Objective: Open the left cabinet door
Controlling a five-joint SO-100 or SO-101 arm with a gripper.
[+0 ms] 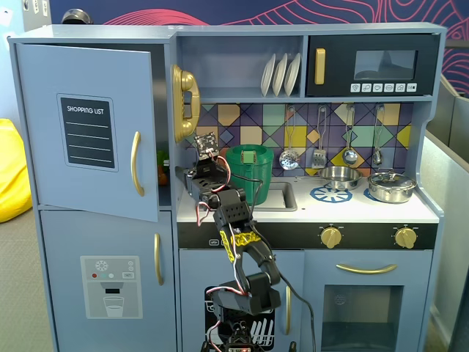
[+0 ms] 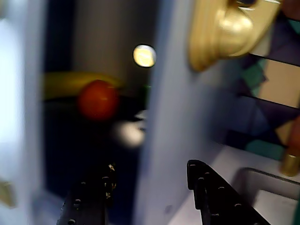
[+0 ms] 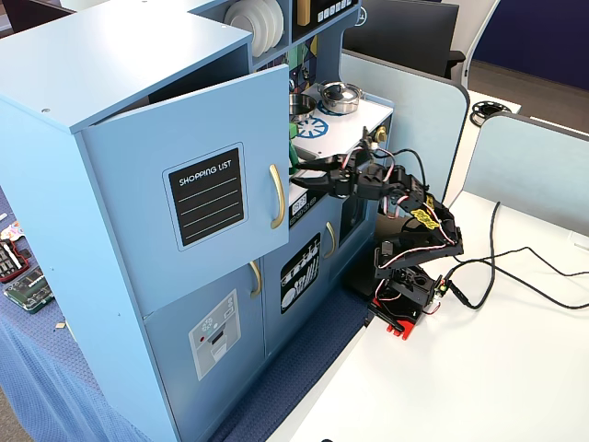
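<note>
The left cabinet door [image 1: 88, 132], blue-grey with a black "SHOPPING LIST" panel and a gold bar handle [image 1: 136, 163], stands partly open, swung out at its right edge. It also shows in the other fixed view [image 3: 198, 198] and, blurred, at the left of the wrist view [image 2: 18, 117]. My gripper [image 1: 187, 178] is open and empty just right of the gap, above the counter's left end [image 3: 301, 174]. In the wrist view the gripper [image 2: 151, 168] has its jaws apart on either side of the cabinet's side wall [image 2: 178, 117], apart from the door.
Inside the open compartment lie a red tomato [image 2: 97, 99] and a yellow banana [image 2: 70, 82]. A gold toy phone [image 1: 185, 93] hangs on the side wall above my gripper. A green pot [image 1: 249, 172] stands by the sink. The dispenser door [image 1: 110, 282] below is shut.
</note>
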